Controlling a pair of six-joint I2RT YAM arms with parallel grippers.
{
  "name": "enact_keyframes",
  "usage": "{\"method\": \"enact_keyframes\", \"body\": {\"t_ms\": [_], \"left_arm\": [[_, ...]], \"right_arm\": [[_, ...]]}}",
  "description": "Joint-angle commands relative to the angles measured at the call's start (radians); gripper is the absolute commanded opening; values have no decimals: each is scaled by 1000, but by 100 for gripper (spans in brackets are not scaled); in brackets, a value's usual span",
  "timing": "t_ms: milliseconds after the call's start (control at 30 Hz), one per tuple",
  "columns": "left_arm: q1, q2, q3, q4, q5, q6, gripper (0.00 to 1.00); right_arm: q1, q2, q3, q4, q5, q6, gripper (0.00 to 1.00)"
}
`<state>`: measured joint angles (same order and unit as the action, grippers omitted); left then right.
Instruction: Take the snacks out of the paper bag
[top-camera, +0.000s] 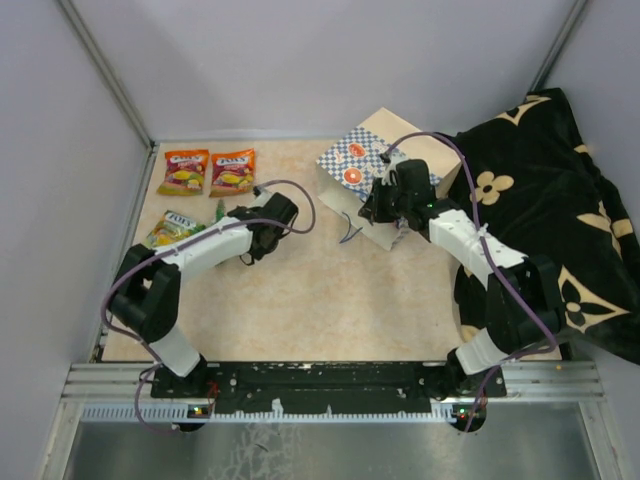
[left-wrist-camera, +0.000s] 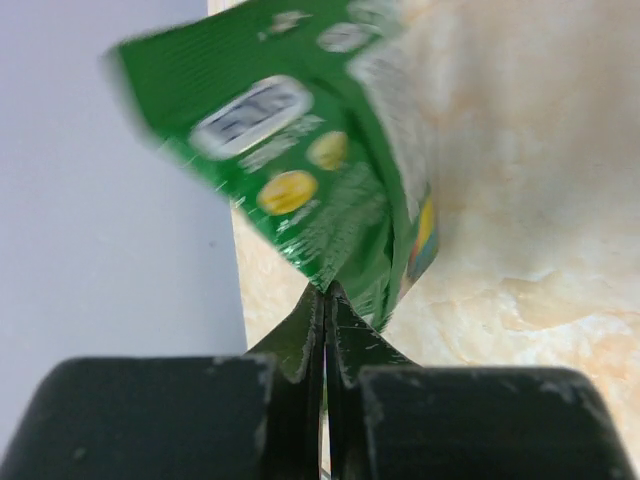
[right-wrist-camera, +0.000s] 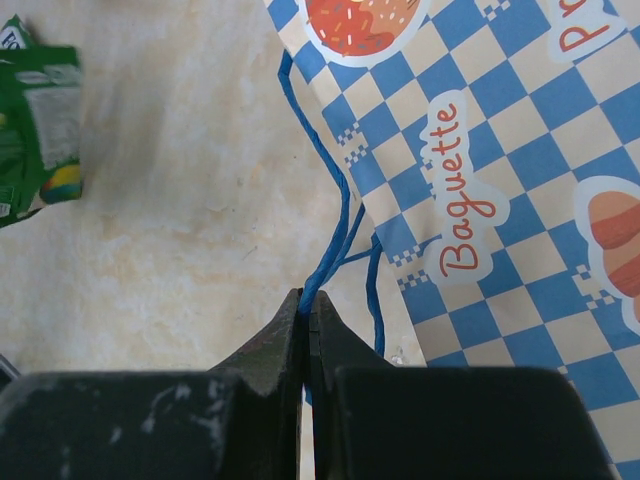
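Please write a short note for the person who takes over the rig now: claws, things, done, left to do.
Left claw: shut on a green snack packet.
Right claw: shut on the blue cord handle of the paper bag.
Out on the table, far left: two orange packets and a yellow-green packet.
Left: put the held packet down; the bag's inside is not visible, so check for more.

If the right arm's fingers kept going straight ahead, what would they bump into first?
The right fingers are shut on the blue cord handle. Straight ahead, they would probably meet the bare table top first, past the cord, though depth is hard to judge here.
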<state>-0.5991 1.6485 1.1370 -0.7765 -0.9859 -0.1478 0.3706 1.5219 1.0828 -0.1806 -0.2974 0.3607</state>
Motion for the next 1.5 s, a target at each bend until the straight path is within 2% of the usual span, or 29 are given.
{"method": "enact_keyframes", "body": {"t_ms": [0, 200, 400, 533, 600, 667, 700, 733, 767, 867, 1000, 1167, 1333, 1467], "left_arm": [[-69, 68, 64, 86, -48, 159, 0], [-85, 217, 158, 58, 13, 161, 0], [-140, 405, 287, -113, 29, -9, 0], [-198, 539, 408, -272, 30, -174, 0], [-213, 591, 489, -340, 85, -226, 3], [-226, 605, 524, -341, 159, -227, 6], [-229, 595, 528, -324, 199, -214, 12], [-232, 579, 527, -293, 255, -190, 26], [-232, 550, 519, -254, 309, -164, 41], [-226, 429, 468, -92, 479, -87, 98], [-165, 239, 365, 121, 733, -35, 100], [-1, 110, 244, 269, 982, -42, 99], [122, 93, 169, 394, 1102, -57, 97], [186, 157, 160, 422, 1099, -77, 95]], "right_arm": [[-1, -15, -3, 56, -21, 9, 0], [-1, -25, -13, 62, -26, 8, 0], [-1, -31, -26, 77, -32, 13, 0], [-1, -29, -28, 77, -36, 14, 0], [-1, -28, -29, 80, -36, 14, 0], [-1, -21, -26, 84, -40, 14, 0], [-1, -17, -23, 83, -44, 15, 0], [-1, -15, -23, 83, -46, 15, 0], [-1, -14, -22, 81, -46, 15, 0], [-1, -18, -23, 76, -41, 13, 0], [-1, -25, -25, 71, -38, 13, 0], [-1, -26, -27, 71, -43, 16, 0], [-1, -30, -38, 75, -43, 18, 0], [-1, -29, -46, 80, -42, 15, 0]]}}
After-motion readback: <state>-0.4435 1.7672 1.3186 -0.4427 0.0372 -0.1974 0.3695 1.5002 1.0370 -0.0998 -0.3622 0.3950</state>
